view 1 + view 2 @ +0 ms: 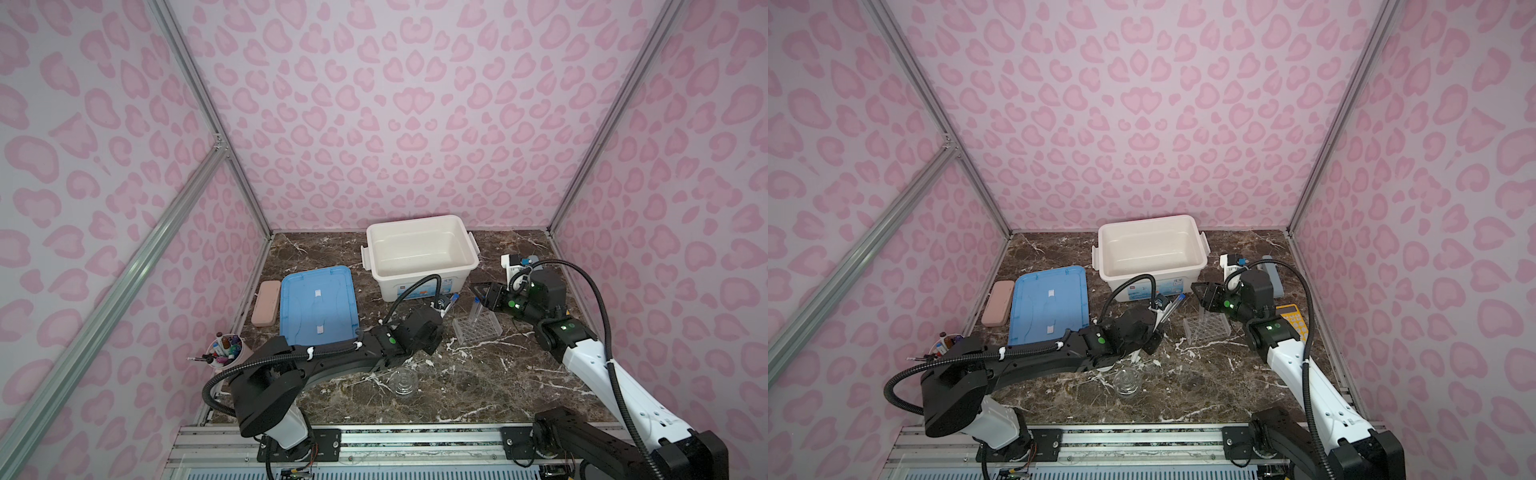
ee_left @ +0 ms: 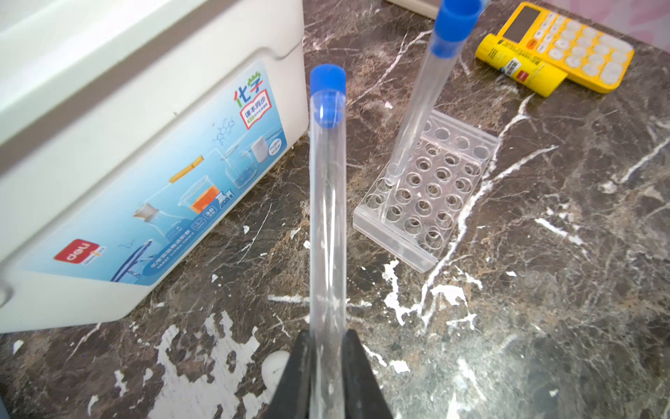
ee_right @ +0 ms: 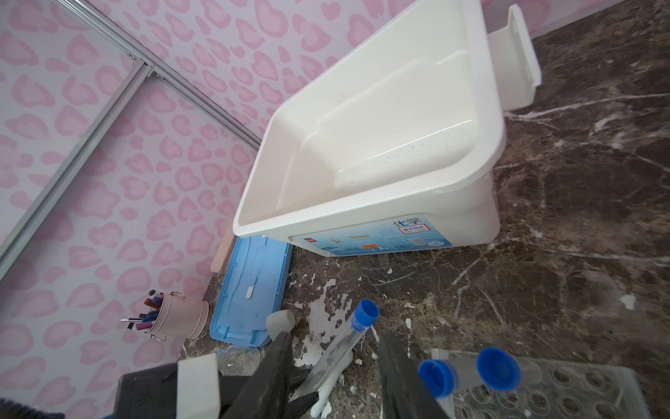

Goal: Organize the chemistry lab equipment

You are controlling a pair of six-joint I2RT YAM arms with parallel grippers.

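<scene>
Now L claw [image 2: 328, 341] grips 3rd test tube [image 2: 327, 203] beside rack [image 2: 435, 203], R claw [image 3: 335, 339] open, empty; next I must stand it in a free hole.

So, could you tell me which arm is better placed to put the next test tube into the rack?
Left: the left gripper clamps a blue-capped test tube near the clear rack; the right gripper is open and empty.

Pink pen cup [image 1: 226, 352] — yellow calculator [image 2: 573, 43] — pink case [image 1: 266, 303]
</scene>
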